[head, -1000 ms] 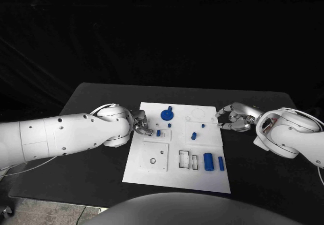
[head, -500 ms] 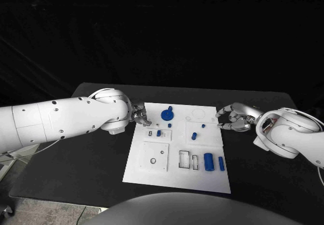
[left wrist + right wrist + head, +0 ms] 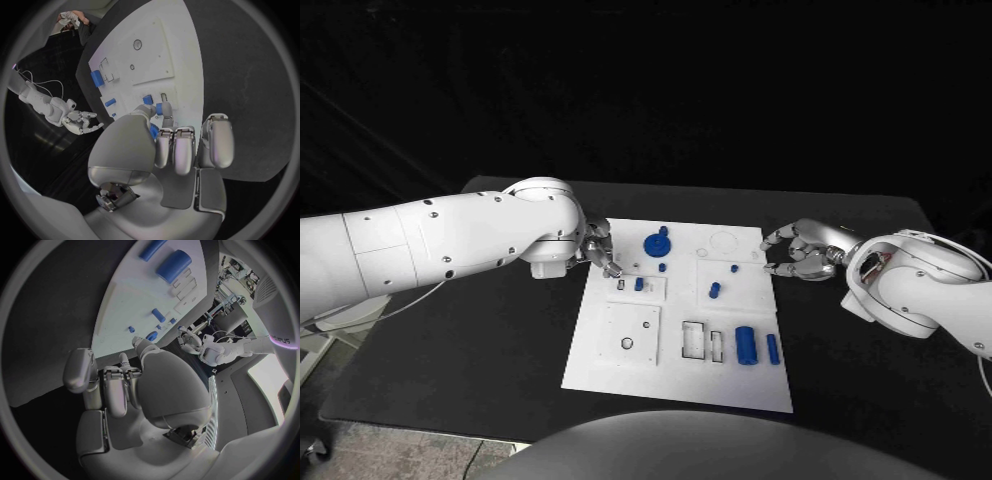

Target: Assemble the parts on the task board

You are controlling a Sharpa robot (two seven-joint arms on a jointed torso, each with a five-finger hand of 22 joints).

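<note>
At the left edge of the white task board [image 3: 678,310], the left hand [image 3: 599,250] hovers with fingers curled in, just beside a small blue peg [image 3: 639,284] standing in its raised square seat. The left wrist view shows the fingers [image 3: 176,150] folded side by side above that peg [image 3: 166,108]; whether anything is pinched at the fingertips cannot be told. The likely hazard here is a glancing contact: curled fingers so close to the board's edge could nudge the seated peg askew or shift the board on the black table [image 3: 488,340].

Across the board, a blue gear-like part [image 3: 656,242] sits near the far edge, a short slanted piece [image 3: 714,290] near the middle, and a thick blue cylinder [image 3: 746,344] beside a thin bar [image 3: 772,347] lie nearer the robot, not yet placed.

At the board's right edge the right hand [image 3: 798,256] hangs with fingers bent inward, apparently holding nothing, its forearm angled in from the right.
</note>
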